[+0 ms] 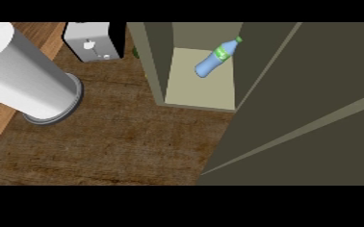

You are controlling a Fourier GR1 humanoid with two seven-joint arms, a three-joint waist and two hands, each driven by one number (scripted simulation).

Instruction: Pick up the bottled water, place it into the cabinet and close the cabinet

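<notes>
The bottle (217,57) is already in the cabinet (158,57): it lies tilted on the pale shelf, blue base toward the near left, green cap toward the far right, almost touching the inner right wall. Its long axis runs on a diagonal from near left to far right. It looks to be leaning or lying, not standing upright.

Neither of my hands shows here, so I cannot tell whether my fingers are open, curled or holding anything. A grey cylindrical object stands at the left, big and close to the view, with a round base; no hand is visible beyond it.

The door (298,125) stands open, a wide dark slab filling the right and near right, swung out from the cabinet's right side. I judge that placing is done and only closing is left. The door lies to the right, so my right hand is probably the nearer one, and the push would go leftward, toward the opening. A toaster (90,41) sits far left on the wooden counter (128,139), clear of the door's swing.
</notes>
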